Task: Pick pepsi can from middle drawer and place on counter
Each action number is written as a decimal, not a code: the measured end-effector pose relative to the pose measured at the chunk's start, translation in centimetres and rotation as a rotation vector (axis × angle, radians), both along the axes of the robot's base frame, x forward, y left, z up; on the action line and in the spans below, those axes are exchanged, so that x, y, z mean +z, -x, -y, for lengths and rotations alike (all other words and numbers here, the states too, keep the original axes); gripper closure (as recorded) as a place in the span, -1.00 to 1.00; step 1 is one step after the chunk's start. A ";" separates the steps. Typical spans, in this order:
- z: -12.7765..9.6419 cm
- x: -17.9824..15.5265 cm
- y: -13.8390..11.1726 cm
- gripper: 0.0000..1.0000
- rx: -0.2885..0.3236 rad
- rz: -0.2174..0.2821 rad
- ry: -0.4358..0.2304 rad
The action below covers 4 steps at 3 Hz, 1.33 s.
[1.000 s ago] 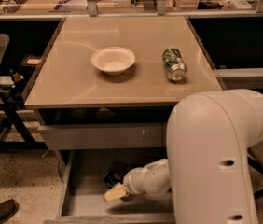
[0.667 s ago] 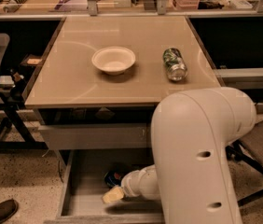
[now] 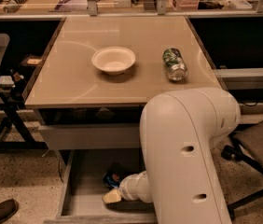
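The small blue pepsi can [image 3: 111, 178] lies on the floor of the wide grey middle drawer [image 3: 82, 181], which is pulled out below the glossy beige counter [image 3: 71, 85] surface. The gripper [image 3: 112, 196] is inside the drawer, just beside the can on its front-edge side. Whether it is open or closed cannot be determined.

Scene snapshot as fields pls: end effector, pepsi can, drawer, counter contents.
end effector: low inside the middle drawer, on the near side of the pepsi can; contact unclear
pepsi can: on the drawer floor, not yet on the counter
middle drawer: open
counter: holds white bowl and green and silver can lying on its side
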State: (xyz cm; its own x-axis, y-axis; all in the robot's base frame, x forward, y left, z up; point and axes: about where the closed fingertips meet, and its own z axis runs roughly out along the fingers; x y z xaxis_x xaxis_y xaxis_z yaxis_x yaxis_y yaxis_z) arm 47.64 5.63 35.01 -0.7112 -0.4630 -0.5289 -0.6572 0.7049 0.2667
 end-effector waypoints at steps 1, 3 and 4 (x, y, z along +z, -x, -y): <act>0.0 0.0 0.0 -0.16 0.000 0.000 0.000; 0.0 0.0 0.0 0.76 0.000 0.000 0.000; 0.0 0.0 0.0 1.00 0.000 0.000 0.000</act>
State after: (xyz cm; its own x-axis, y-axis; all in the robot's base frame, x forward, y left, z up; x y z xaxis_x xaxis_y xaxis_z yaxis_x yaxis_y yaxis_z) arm 47.64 5.64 35.02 -0.7112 -0.4631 -0.5289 -0.6573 0.7048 0.2667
